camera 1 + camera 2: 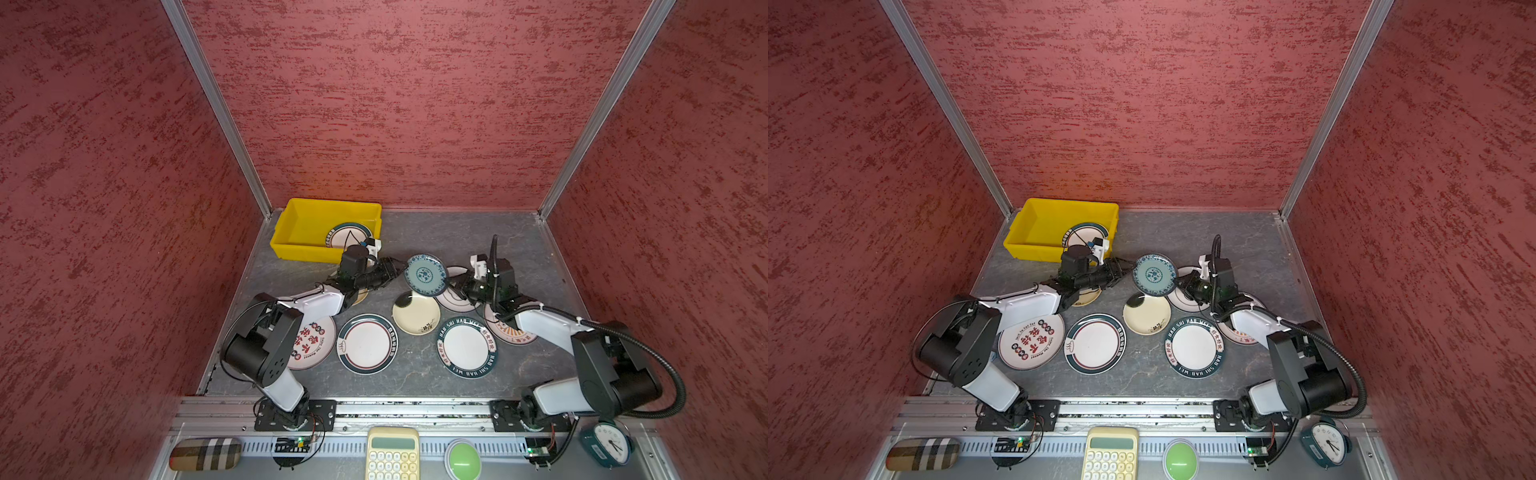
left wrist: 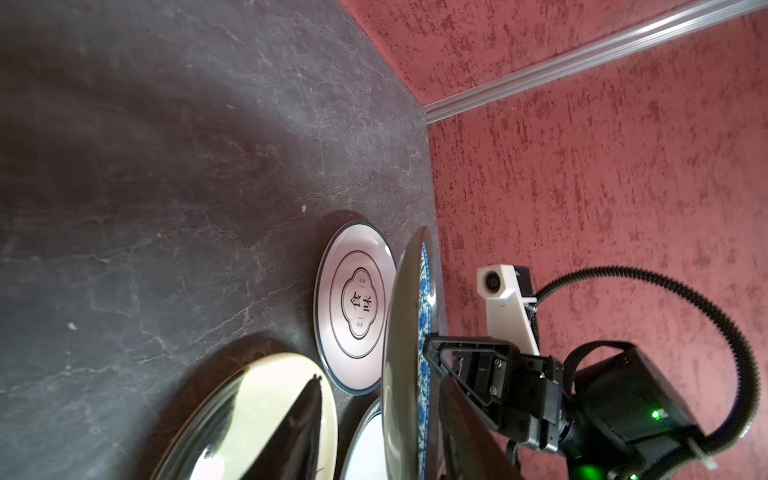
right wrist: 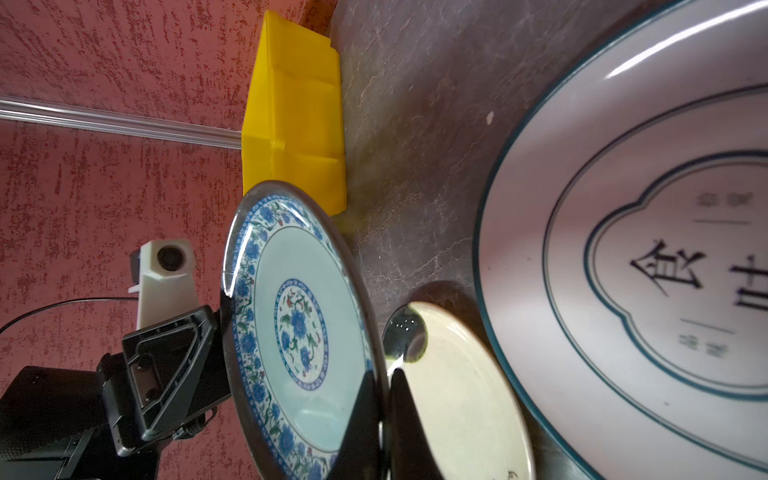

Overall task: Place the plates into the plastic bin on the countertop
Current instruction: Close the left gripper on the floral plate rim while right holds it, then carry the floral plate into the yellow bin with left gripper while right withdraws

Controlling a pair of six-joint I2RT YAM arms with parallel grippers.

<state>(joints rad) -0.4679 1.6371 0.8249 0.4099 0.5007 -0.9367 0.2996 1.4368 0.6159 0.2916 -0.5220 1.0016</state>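
Top views, both. The plastic bin [image 1: 286, 224] sits in the rear left corner of the worktop [image 1: 457, 237], close behind the wrist of the left pincer [image 1: 401, 268]. Its near rim lies between that pincer and the plate in the bin [image 1: 347, 237], and the bin floor left of that plate is bare. Behind the right pincer the worktop runs bare to the rear wall. To the right of the right pincer [image 1: 451, 286] a bare strip reaches the side rail.

The teal plate [image 1: 426, 275] hangs between the pincers, tilted and clear of the worktop. The left pincer stands partly open, its fingers [image 2: 309, 415] astride the plate's left rim; the left wrist view shows a gap at the plate's back. The right pincer is closed on the opposite rim, its fingertips [image 3: 361, 424] pinching it in the right wrist view.

A cream plate [image 1: 416, 312] lies below the held plate. A white plate with a quatrefoil emblem [image 1: 455, 305] lies under the right pincer. In front of the pincers lie a red-lettered plate [image 1: 313, 340], a green-rimmed plate [image 1: 367, 344] and a lettered dark-rimmed plate [image 1: 466, 347]. Two further plates are partly hidden, one beneath each arm.

The teal plate is small and round, with a dark rim, a blue floral band and a pale centre bearing a floral medallion.
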